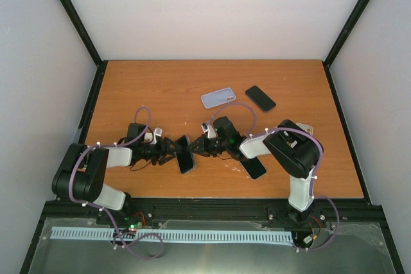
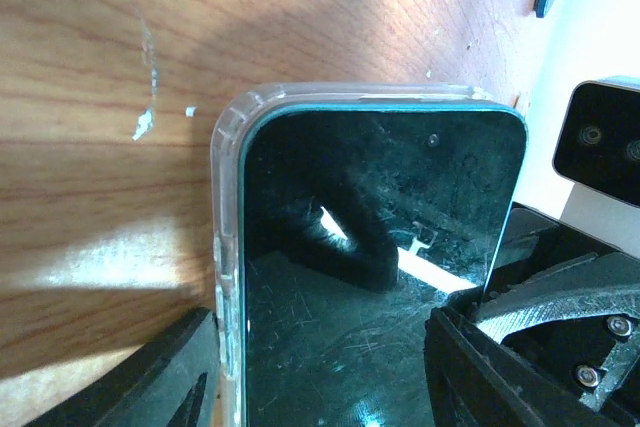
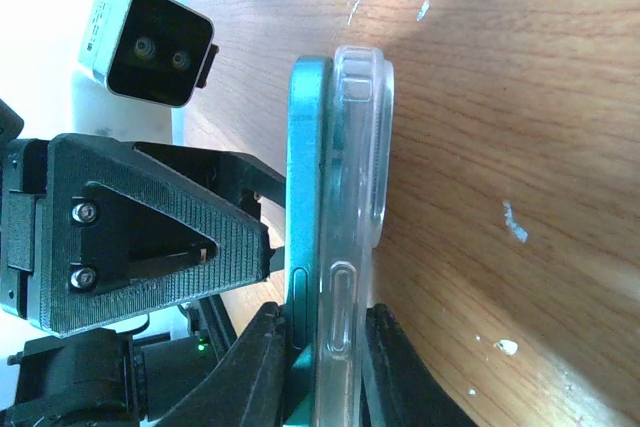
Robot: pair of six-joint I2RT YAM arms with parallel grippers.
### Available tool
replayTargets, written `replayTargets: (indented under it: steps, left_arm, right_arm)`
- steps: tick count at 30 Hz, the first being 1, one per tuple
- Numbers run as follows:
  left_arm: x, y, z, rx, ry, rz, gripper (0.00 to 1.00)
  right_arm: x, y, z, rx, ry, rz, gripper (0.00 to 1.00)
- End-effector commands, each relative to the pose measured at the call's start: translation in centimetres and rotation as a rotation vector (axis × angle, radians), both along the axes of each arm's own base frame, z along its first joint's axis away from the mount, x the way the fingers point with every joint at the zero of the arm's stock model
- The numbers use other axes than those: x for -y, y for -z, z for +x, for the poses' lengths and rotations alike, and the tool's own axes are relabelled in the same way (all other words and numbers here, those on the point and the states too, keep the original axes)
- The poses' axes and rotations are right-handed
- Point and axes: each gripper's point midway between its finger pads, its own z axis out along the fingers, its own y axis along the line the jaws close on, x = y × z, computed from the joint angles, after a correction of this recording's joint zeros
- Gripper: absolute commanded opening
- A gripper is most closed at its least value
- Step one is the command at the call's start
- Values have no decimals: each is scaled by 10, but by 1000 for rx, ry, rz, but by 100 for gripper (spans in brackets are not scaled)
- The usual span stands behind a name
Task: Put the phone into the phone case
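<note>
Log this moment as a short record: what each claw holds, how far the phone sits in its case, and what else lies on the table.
Left claw: part open across the width of the phone
Right claw: pinching phone and clear case together, front to back
Fit: case wraps one long edge and the top; from the side the phone stands proud, so it looks not fully seated
Loose on table: pale case, far black phone, near black phone by the right arm

Teal phone [image 3: 305,197] with dark screen sits partly inside the clear case [image 3: 352,197].
</note>
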Motion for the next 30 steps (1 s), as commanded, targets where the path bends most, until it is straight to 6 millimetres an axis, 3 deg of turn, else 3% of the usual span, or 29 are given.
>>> replayTargets:
  steps: [1,5,8,10,13,22,25,30]
  left_arm:
    - [2,0,-2,-2,12,-3,57]
    - [3,0,-1,-2,12,-5,57]
    - [2,1,-1,-5,11,-5,56]
    - [2,3,-2,-11,11,-3,56]
    - [2,5,-3,-18,12,-1,56]
    - [3,4,0,-18,12,-4,56]
    - [3,4,0,-18,13,-5,56]
    - [3,4,2,-16,14,1,56]
  right_arm:
    - [-10,-22,3,48,-21,57,3]
    - [-10,-20,3,45,-18,52,5]
    - [-10,-21,3,41,-13,52,27]
    - [-10,-23,2,42,-13,63,34]
    - [-11,-30,1,43,-20,99,32]
    - [-13,-34,0,45,-26,122,3]
    - [-10,-23,2,42,-20,67,3]
    - [-7,-18,2,44,-20,31,24]
